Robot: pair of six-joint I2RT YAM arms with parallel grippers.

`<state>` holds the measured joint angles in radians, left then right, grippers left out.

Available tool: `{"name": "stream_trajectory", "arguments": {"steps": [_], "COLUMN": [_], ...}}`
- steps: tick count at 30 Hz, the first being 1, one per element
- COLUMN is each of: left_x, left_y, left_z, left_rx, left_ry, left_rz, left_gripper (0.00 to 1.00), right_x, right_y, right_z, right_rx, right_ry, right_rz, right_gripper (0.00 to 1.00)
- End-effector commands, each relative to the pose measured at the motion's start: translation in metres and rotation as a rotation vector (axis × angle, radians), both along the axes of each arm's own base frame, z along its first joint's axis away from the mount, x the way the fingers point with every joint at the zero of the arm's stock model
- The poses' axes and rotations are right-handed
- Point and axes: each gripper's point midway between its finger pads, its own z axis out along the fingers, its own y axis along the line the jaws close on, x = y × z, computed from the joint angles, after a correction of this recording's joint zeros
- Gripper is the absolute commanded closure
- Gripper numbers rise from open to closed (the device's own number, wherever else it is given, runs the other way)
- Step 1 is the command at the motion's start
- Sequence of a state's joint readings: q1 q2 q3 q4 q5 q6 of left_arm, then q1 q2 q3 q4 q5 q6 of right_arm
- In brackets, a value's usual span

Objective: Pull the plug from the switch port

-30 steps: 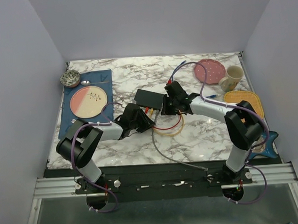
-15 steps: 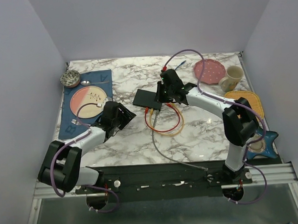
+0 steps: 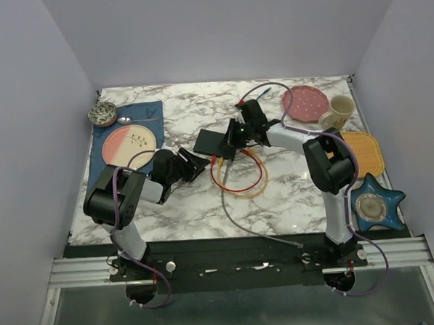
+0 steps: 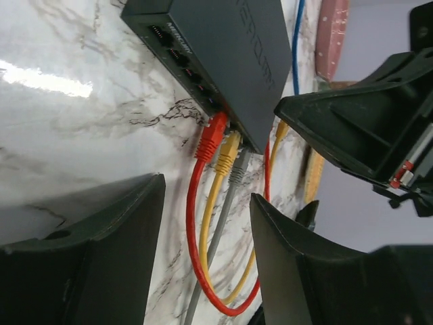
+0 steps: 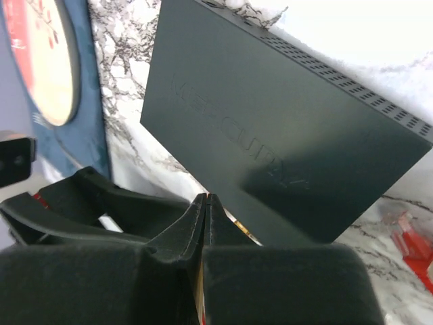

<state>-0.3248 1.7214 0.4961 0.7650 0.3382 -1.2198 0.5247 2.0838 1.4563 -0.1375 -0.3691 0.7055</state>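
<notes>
The black switch (image 3: 213,142) lies flat mid-table, its sockets facing the near side. Red (image 4: 212,136), yellow (image 4: 229,150) and grey (image 4: 240,169) plugs sit side by side in the ports of the switch (image 4: 230,47), their cables looping toward me. My left gripper (image 3: 192,164) lies low to the left of the switch. In its wrist view the left gripper (image 4: 206,261) is open, facing the plugs from a short way off, holding nothing. My right gripper (image 3: 237,137) hovers at the switch's right end. The right gripper (image 5: 205,200) is shut, tips pressed together over the edge of the switch (image 5: 270,128).
A pink-and-cream plate (image 3: 129,147) rests on a blue mat (image 3: 103,179) at left, with a bowl (image 3: 102,113) and spoon (image 3: 127,120) behind. At back right stand a pink plate (image 3: 305,103) and a mug (image 3: 336,112). An orange mat (image 3: 357,149) and star dish (image 3: 371,207) lie at right.
My left arm swung out left, then turned its gripper back toward the switch with the jaws wider. My right gripper moved over the switch's right end and shut.
</notes>
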Motion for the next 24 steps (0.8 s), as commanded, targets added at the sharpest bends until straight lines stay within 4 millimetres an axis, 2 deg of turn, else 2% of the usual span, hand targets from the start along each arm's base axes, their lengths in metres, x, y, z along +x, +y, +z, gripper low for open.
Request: {"name": "stream_trajectory", "arguments": {"steps": [1,2,3,5,6,9,16,24], "left_x": [0.014,0.017,0.018,0.021,0.021,0.025,0.033,0.032], "left_y": [-0.016,-0.017,-0.017,-0.019,-0.019,-0.019,-0.021,-0.021], "left_z": [0.027,0.028,0.021,0.022,0.013,0.008,0.001,-0.015], "left_rx": [-0.147,-0.159,-0.167,-0.183,-0.179,-0.195,-0.216,-0.223], "left_ry": [-0.127,-0.134,-0.116,-0.132,-0.111,-0.113,-0.108,-0.055], "left_rz": [-0.03,-0.027,-0.023,-0.024,-0.019,-0.011,0.003,0.018], "left_gripper": [0.39,0.38,0.38,0.38,0.38,0.39,0.39,0.44], "right_x": [0.001,-0.002,0.0,-0.004,-0.004,-0.007,-0.009,-0.009], "right_y": [0.008,0.006,0.008,0.009,0.011,0.014,0.012,0.009], "right_z": [0.005,-0.001,0.002,0.002,-0.004,-0.011,-0.026,-0.033], "right_rx": [0.243,0.265,0.294,0.332,0.338,0.358,0.338,0.318], "right_ry": [0.046,0.069,0.053,0.077,0.09,0.124,0.169,0.179], "right_rz": [0.04,0.037,0.046,0.071,0.08,0.091,0.078,0.055], "right_gripper": [0.94,0.95,0.95,0.96,0.96,0.96,0.99,0.99]}}
